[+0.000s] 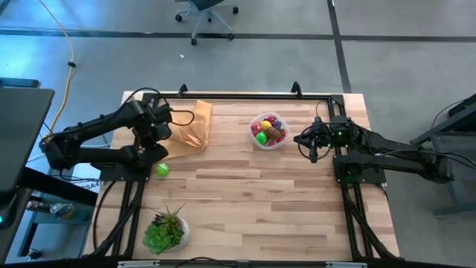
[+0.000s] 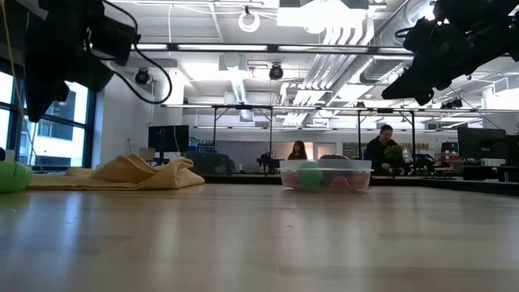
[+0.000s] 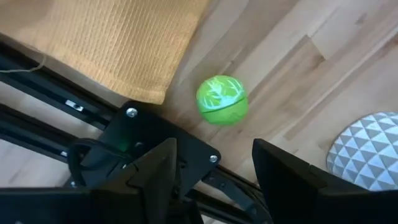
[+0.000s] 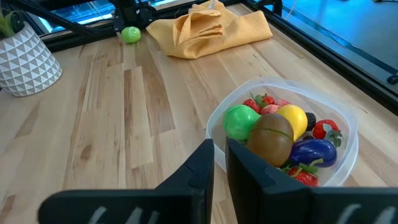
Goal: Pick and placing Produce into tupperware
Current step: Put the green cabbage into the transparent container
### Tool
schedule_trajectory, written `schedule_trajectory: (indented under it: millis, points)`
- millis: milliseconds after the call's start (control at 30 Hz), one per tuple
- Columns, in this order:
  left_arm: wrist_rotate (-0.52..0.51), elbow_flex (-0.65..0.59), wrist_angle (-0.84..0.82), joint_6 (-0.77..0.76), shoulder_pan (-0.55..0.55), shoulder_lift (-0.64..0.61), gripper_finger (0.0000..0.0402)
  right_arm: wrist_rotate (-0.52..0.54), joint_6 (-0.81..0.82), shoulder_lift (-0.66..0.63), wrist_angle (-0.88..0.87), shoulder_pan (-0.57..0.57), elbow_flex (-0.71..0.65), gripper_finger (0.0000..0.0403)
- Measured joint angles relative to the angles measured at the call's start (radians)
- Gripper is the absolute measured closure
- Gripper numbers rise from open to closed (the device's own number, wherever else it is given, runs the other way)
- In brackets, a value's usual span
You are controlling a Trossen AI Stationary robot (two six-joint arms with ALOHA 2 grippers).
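Observation:
The tupperware (image 1: 268,131) is a clear tub on the table's far middle, also seen in the right wrist view (image 4: 339,134) and the low view (image 2: 326,175). It holds several produce pieces: green, yellow, brown, purple and red. One green ball of produce (image 1: 162,170) lies alone on the wood near the left edge, and shows in the left wrist view (image 3: 222,99). My left gripper (image 3: 214,171) hovers open above that ball and touches nothing. My right gripper (image 4: 219,163) is shut and raised just right of the tub (image 1: 305,141).
A tan-orange cloth (image 1: 192,126) lies crumpled at the far left, close to the left gripper. A leafy plant in a white patterned pot (image 1: 166,232) stands at the near left. Black frame rails run along the table's edges. Bare wood spans the middle and near right.

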Motion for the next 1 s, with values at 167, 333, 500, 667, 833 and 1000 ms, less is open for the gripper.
schedule_trajectory:
  millis: [167, 333, 500, 667, 833, 1000]
  points:
    - [-0.01, -0.024, 0.061, -0.062, -0.006, 0.051, 0.0201, 0.0, 0.0, 0.0, 0.0, 0.0, 0.0, 0.0373]
    - [-0.049, -0.026, 0.057, -0.12, -0.097, 0.126, 0.0206, 0.0, 0.0, 0.0, 0.0, 0.0, 0.0, 0.0373]
    - [-0.066, -0.026, 0.065, -0.212, -0.242, 0.207, 0.0208, 0.0, 0.0, 0.0, 0.0, 0.0, 0.0, 0.0373]
    - [-0.114, -0.026, 0.066, -0.301, -0.335, 0.27, 0.0208, 0.0, 0.0, 0.0, 0.0, 0.0, 0.0, 0.0373]
    - [-0.139, -0.026, 0.067, -0.367, -0.378, 0.318, 0.0208, 0.0, 0.0, 0.0, 0.0, 0.0, 0.0, 0.0373]
    - [-0.145, -0.026, 0.07, -0.385, -0.396, 0.381, 0.0209, 0.0, 0.0, 0.0, 0.0, 0.0, 0.0, 0.0373]
